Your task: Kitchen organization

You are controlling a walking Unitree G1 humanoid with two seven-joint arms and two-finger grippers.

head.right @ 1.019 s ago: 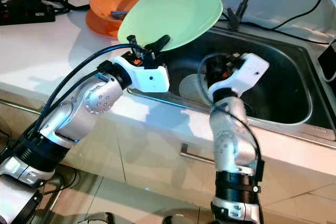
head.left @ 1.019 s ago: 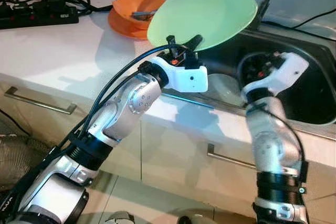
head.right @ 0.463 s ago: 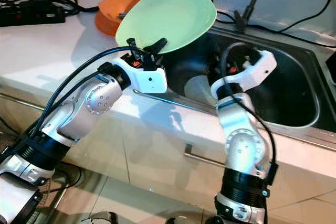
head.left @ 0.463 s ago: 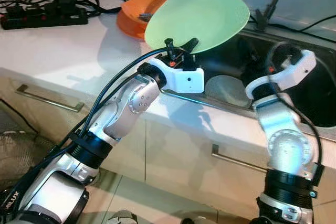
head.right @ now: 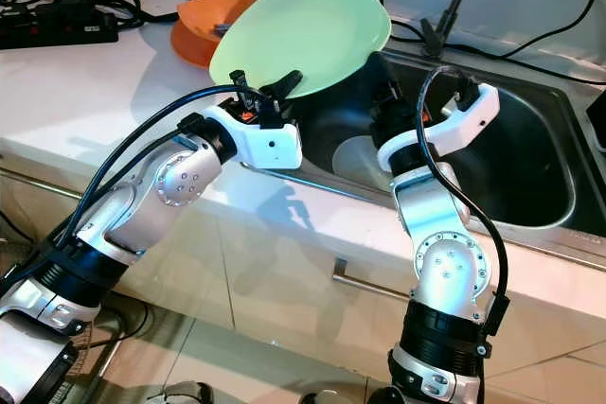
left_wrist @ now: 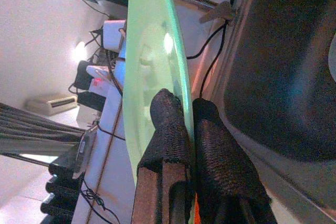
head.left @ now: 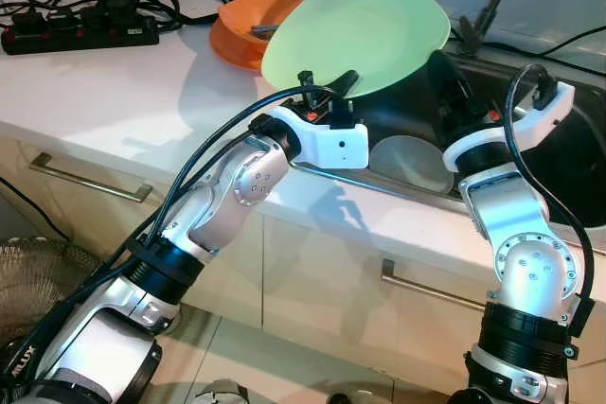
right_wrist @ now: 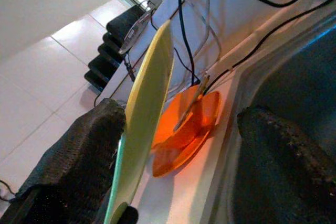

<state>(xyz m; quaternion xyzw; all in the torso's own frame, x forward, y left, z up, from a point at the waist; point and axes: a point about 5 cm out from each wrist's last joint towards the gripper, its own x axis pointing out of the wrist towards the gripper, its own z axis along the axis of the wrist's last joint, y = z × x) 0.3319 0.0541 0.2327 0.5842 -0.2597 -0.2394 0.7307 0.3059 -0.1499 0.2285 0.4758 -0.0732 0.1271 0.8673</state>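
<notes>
A humanoid robot stands at a white kitchen counter [head.left: 114,82] with a stainless steel sink [head.right: 530,153] set into it on the right. Its left gripper [head.left: 322,90] is raised over the near left corner of the sink, its two black fingers [left_wrist: 168,129] pinched tight on the near rim of a large pale green plate [head.left: 365,30]. The plate is held off the counter, tilted up and away from the robot, with its far edge reaching toward the base of the tap [head.left: 488,7].

The right gripper [head.right: 383,82] reaches up from the right, over the sink, toward the right side of the green plate. In the right wrist view its fingers [right_wrist: 79,156] are spread wide apart, with the plate's edge standing between them. One finger seems to lie close behind the plate, though whether it touches is hard to tell.

Down in the sink basin, below both grippers, lies a pale round dish [head.left: 412,160]. On the counter behind and to the left of the green plate sits an orange bowl [head.left: 244,30] on an orange plate, with what looks like a utensil resting inside it. At the far left of the counter lies a black power strip [head.left: 80,30] among a tangle of black cables. Below the counter are cream cabinet fronts with metal bar handles [head.left: 80,191].
</notes>
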